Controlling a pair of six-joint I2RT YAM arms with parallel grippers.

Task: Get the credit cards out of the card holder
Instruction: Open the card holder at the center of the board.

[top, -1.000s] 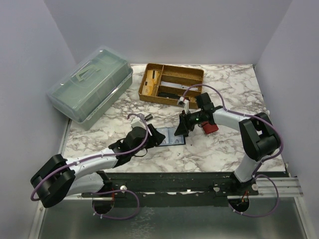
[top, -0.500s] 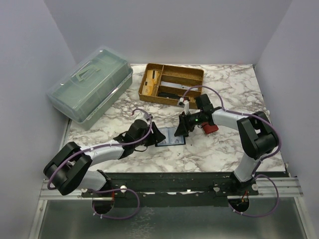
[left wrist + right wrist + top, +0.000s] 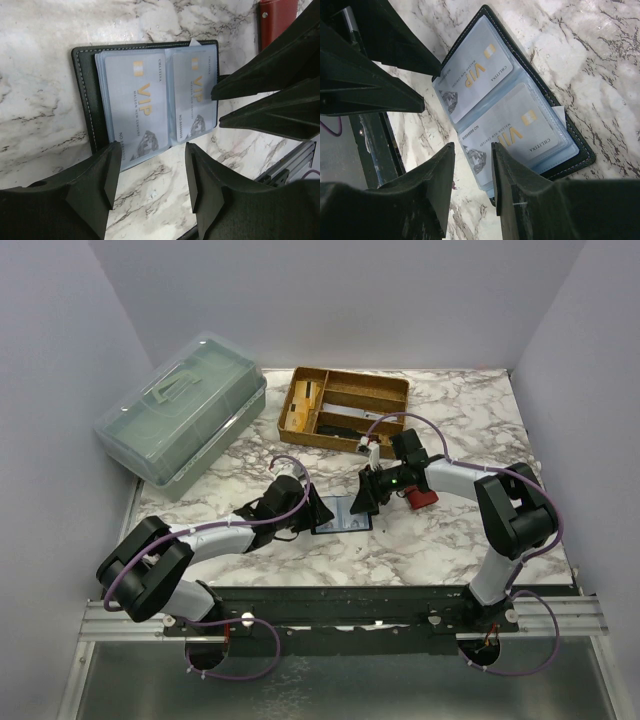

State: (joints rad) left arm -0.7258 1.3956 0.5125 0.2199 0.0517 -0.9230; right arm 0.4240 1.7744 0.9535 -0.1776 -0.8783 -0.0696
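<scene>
White arms carry black joints and purple cables.

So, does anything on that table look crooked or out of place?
Only one small thing: a white corner pokes out past the edge of the open card holder, perhaps a loose slip tucked behind. The credit cards sit straight inside.

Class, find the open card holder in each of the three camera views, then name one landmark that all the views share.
Top external: the card holder is a small flat rectangle mid-picture on the marble table.
Left wrist: the card holder lies open at upper centre.
Right wrist: the card holder lies open, running diagonally from upper centre to lower right.
Shared landmark: the grey-veined marble table beneath it.
</scene>
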